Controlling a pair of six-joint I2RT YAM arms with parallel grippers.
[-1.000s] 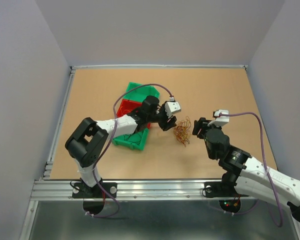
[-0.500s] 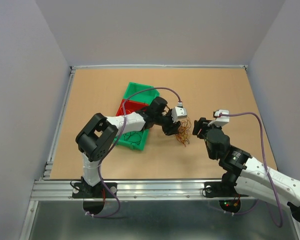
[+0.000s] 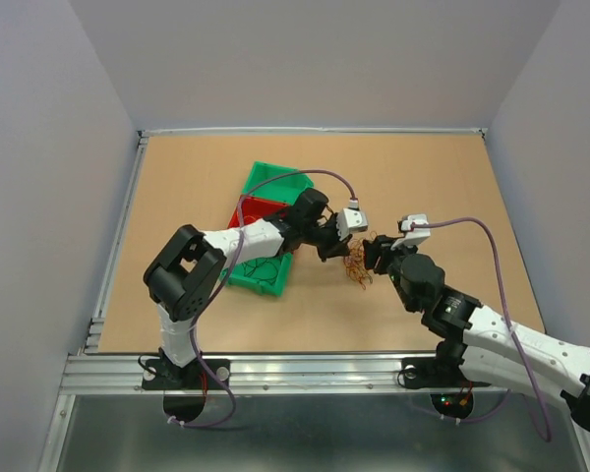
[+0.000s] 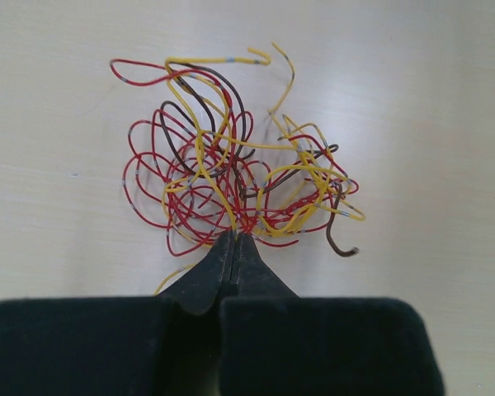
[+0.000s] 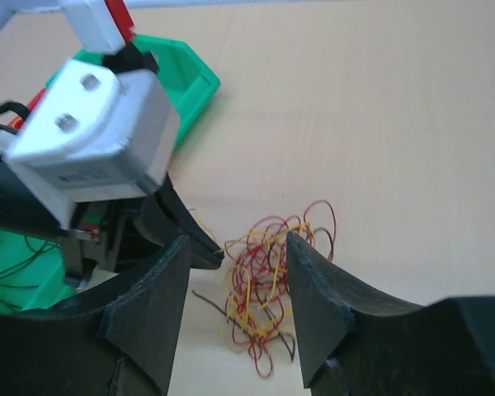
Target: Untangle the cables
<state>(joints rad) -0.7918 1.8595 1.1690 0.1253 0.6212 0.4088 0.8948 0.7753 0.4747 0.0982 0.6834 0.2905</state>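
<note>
Mid-bench, the left gripper (image 4: 235, 241) was fully closed on the cables (image 4: 231, 165), anchoring them. The right gripper (image 5: 238, 247), half open and empty, likely needed to pull one loop free.

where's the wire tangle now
Top view: the tangle of thin red, yellow and dark wires lies on the tan table between the left gripper and right gripper.

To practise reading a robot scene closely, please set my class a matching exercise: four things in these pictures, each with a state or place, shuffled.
Things:
1. left gripper
2. right gripper
3. cables
4. green bin

Descriptions:
A. open
B. tangled loops lying on the table
C. shut on strands at the tangle's edge
D. partly under the left arm

Pairs: 1-C; 2-A; 3-B; 4-D
</note>
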